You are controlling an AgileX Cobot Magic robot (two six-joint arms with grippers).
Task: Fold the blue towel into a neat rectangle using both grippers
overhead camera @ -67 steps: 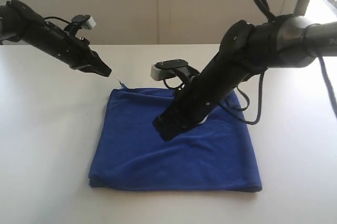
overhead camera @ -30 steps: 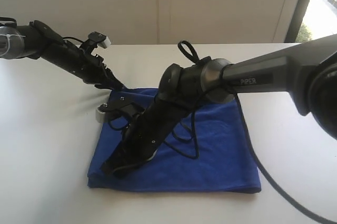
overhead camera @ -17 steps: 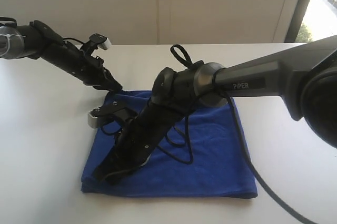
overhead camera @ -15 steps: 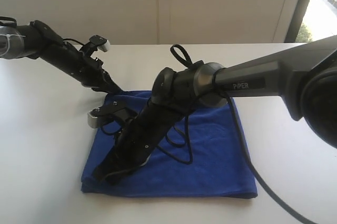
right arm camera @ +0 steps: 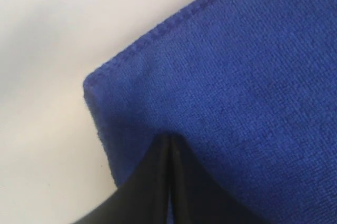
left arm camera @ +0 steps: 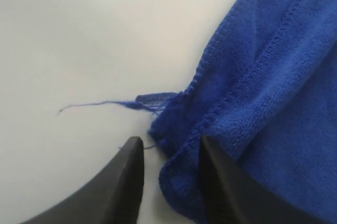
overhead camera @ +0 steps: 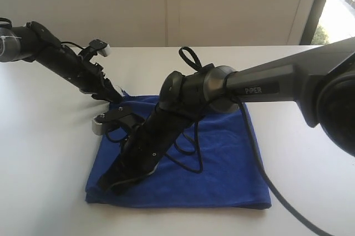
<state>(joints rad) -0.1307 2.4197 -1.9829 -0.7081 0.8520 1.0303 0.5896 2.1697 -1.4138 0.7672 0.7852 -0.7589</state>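
the black left gripper (left arm camera: 169, 144) straddles, jaws apart, a corner of the deep-blue microfibre towel (overhead camera: 222, 158). the black right gripper (right arm camera: 169, 140) rests on it, pinched closed.

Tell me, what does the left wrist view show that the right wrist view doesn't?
Only the left wrist view shows a loose thread trailing from a corner of the blue towel, stacked hemmed edges, and the left hand with its fingers apart on either side of that corner. Only the right wrist view shows the right hand, fingers shut together, over a plain stitched corner. Both show the towel lying on the white table.
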